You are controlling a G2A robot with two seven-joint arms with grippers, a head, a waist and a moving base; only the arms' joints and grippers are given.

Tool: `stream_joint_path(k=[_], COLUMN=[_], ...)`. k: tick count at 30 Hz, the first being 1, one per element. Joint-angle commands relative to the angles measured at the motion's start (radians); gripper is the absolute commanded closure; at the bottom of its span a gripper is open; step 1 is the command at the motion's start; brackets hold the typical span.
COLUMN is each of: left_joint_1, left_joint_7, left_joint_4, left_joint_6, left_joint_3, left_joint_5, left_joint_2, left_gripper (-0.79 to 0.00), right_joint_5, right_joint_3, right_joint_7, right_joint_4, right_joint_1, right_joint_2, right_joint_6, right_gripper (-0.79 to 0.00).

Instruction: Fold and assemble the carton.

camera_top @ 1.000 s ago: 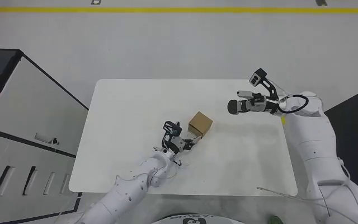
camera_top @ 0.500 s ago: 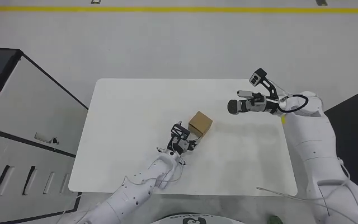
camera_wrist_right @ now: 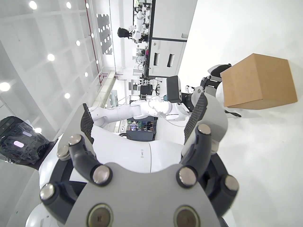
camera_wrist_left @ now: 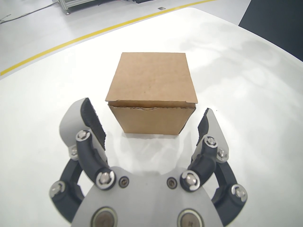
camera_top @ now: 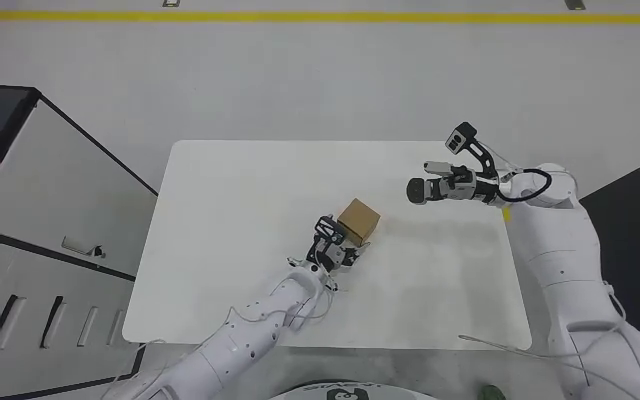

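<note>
Edging my wide-open left gripper (camera_wrist_left: 148, 109) up to the brown cardboard cube carton (camera_top: 359, 219) at mid-frame over the last second, I judge its shut lid needs only a final squeeze; my right gripper (camera_top: 413, 189) waits open, centre-right.

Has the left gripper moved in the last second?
Yes. The left gripper has advanced toward the carton, which has not shifted.

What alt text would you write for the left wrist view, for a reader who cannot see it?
A closed brown cardboard cube-shaped carton stands on a white table, its top flap's front edge slightly raised. The left gripper sits just before its near face, black-padded fingers open.
</note>
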Motion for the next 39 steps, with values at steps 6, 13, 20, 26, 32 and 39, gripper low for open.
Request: stream_joint_path(k=[6,13,20,26,32,39], left_joint_1=[-0.017,-0.024,-0.031,-0.035,-0.016,0.071], left_joint_7=[0.007,0.016,0.017,0.017,0.01,-0.059], left_joint_4=[0.048,0.075,0.094,0.109,0.068,-0.118], left_joint_6=[-0.014,-0.025,-0.039,-0.041,-0.036,-0.099], left_joint_3=[0.003,-0.004,-0.013,-0.022,-0.055,-0.153], left_joint_5=[-0.009,-0.009,-0.004,0.002,0.029,0.073], left_joint_2=[-0.022,-0.035,-0.047,-0.056,-0.048,-0.004], left_gripper=[-0.785,-0.736,-0.65,0.0,0.0,0.0], right_joint_5=[0.0,0.0,0.0,0.0,0.0,0.0], right_joint_3=[0.0,0.0,0.0,0.0,0.0,0.0], right_joint_7=[0.0,0.0,0.0,0.0,0.0,0.0], right_joint_4=[0.0,0.0,0.0,0.0,0.0,0.0], right_joint_1=[0.0,0.0,0.0,0.0,0.0,0.0], right_joint_2=[0.0,0.0,0.0,0.0,0.0,0.0], right_joint_6=[0.0,0.0,0.0,0.0,0.0,0.0], right_gripper=[-0.785,-0.785,-0.785,-0.785,-0.785,-0.785])
